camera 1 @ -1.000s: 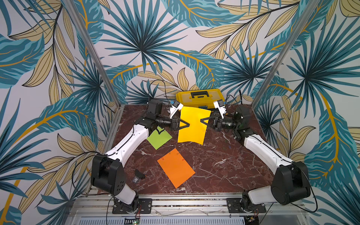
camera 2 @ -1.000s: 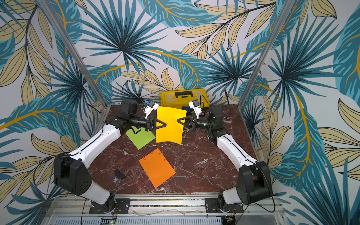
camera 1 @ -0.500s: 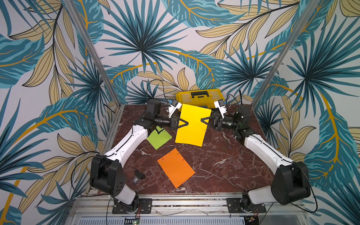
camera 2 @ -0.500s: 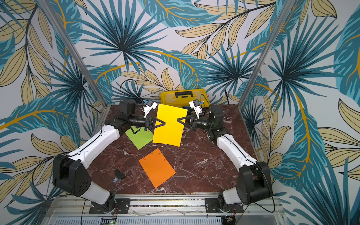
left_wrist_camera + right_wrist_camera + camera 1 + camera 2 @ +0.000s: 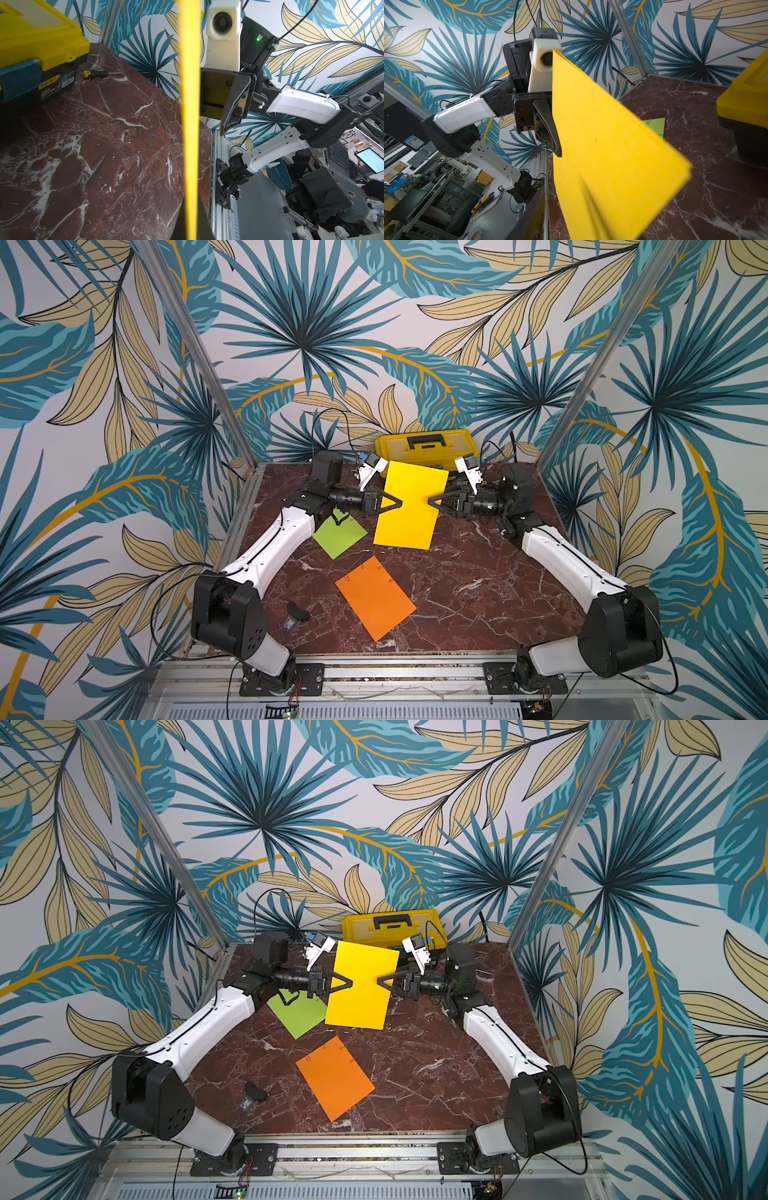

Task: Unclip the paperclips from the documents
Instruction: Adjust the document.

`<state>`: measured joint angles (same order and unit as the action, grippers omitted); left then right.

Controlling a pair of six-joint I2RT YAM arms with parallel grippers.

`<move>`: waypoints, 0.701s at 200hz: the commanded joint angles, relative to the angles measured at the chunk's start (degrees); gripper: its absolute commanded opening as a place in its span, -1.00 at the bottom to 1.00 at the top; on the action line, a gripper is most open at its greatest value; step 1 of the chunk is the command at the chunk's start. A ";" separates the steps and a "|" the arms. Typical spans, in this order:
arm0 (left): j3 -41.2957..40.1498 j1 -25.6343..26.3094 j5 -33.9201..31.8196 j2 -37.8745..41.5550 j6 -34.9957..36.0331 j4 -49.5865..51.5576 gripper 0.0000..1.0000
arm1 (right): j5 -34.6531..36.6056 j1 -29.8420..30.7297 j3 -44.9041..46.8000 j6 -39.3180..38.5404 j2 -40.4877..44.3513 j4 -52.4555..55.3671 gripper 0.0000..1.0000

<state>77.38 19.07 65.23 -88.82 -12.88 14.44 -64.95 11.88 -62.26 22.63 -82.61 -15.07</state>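
Observation:
The yellow document (image 5: 409,510) hangs upright above the table between both arms. My left gripper (image 5: 400,504) is shut on its left edge; the left wrist view shows both jaws tight against the sheet (image 5: 190,124). My right gripper (image 5: 428,502) is open around the opposite edge, and the right wrist view shows a gap between one finger (image 5: 529,224) and the sheet (image 5: 602,145). A small paperclip (image 5: 435,515) sits on that edge just below the right fingers. The orange document (image 5: 374,597) and the green document (image 5: 338,536) lie flat, with clips on their edges.
A yellow-and-black toolbox (image 5: 428,448) stands at the back, with a yellow-handled screwdriver (image 5: 94,73) beside it. Loose paperclips (image 5: 152,135) lie on the marble table (image 5: 478,593) under the right arm. A small black object (image 5: 298,611) lies at the front left.
The left gripper has shut on the yellow sheet's edge. The right gripper's jaws have parted from the sheet. The sheet has shifted slightly to the left.

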 commanded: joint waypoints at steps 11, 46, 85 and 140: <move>1.82 -0.40 2.73 2.58 0.34 -1.34 -1.00 | -2.19 -0.20 -0.86 -6.19 0.71 7.52 0.03; 2.09 -0.37 3.85 2.92 0.05 -1.34 -1.00 | -2.27 -0.26 -0.34 -7.78 -0.18 8.61 0.07; 2.24 -0.40 4.39 3.60 -0.21 -1.34 -1.00 | -2.88 -0.21 -0.23 -7.65 -1.62 7.74 0.09; 2.38 -0.38 4.73 3.86 -0.30 -1.34 -1.00 | -4.02 -0.18 0.77 -6.18 -3.04 5.02 0.10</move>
<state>77.93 19.03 68.69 -86.63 -13.15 14.33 -66.94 11.88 -62.35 16.05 -84.97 -7.64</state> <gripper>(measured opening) 0.048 0.550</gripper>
